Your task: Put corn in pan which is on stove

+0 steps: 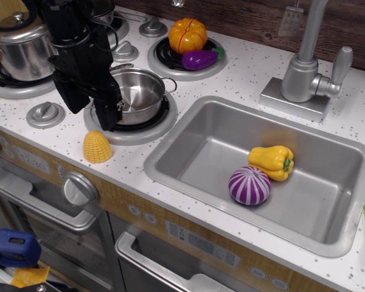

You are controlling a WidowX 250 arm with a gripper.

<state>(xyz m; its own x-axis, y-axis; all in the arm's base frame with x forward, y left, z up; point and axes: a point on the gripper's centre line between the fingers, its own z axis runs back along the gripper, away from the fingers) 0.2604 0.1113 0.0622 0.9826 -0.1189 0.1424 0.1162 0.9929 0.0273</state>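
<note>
The yellow ribbed corn [97, 147] stands upright on the white speckled stove top [61, 140], just in front of the front right burner. The shiny lidless pan [138, 92] with loop handles sits on that burner and looks empty. My black gripper [91, 117] hangs over the pan's left side, fingers pointing down, just behind and above the corn. Its fingers [109, 112] stand apart with nothing between them, so it is open.
A taller steel pot with lid [21, 45] sits at the front left. An orange pumpkin [187, 34] and a purple eggplant [201, 59] lie on the back right burner. The sink [188, 146] holds a yellow pepper [272, 162] and a purple onion [249, 185]. A faucet [304, 67] stands behind it.
</note>
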